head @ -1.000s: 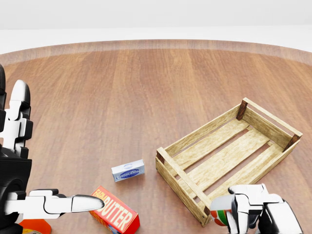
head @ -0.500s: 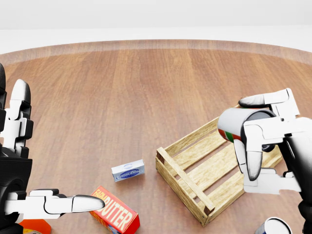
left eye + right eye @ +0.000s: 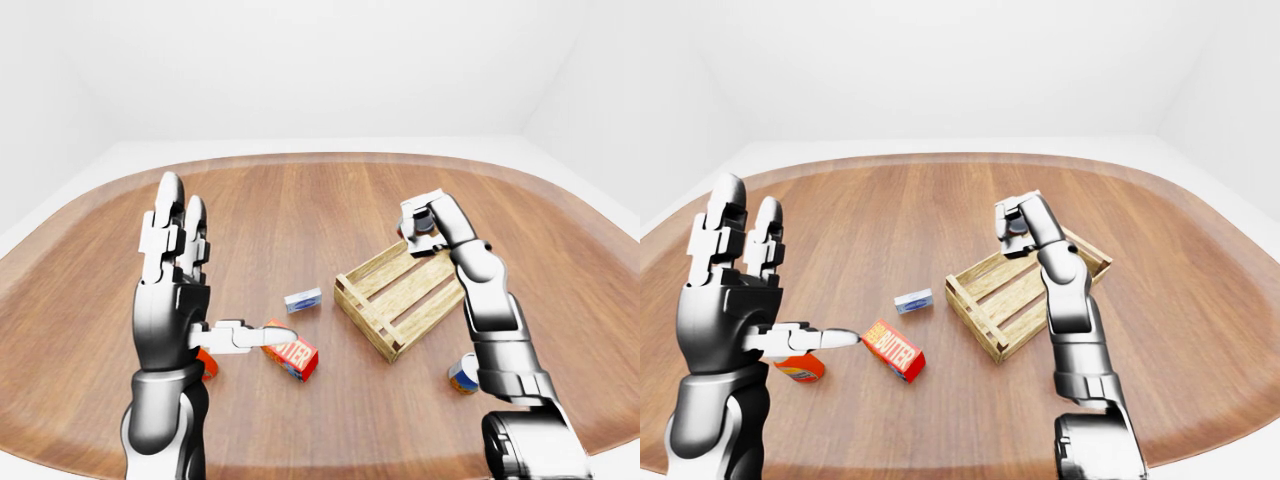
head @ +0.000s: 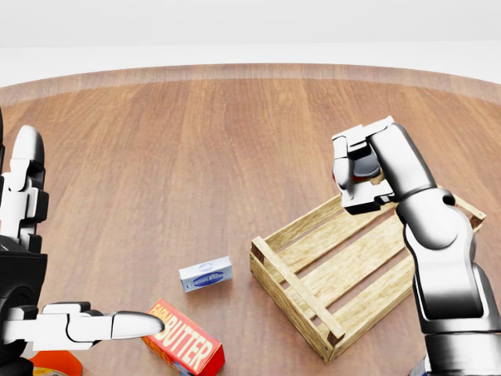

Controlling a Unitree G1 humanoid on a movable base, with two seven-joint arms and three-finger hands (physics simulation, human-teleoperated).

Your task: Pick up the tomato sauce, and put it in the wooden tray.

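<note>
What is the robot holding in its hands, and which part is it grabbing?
The right hand holds the tomato sauce can, fingers wrapped round its side, above the wooden tray. The left hand is open and holds nothing.

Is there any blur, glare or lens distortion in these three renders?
Head view: sharp all over, no glare, and the round brown wooden table shows only faint shadows. Left-eye and right-eye views: equally sharp, but wide-angle, so the table edge bows strongly and the white-and-black left hand looks oversized.

Bright, even, sharp renders; faint shadows; wide-angle edge curvature.
</note>
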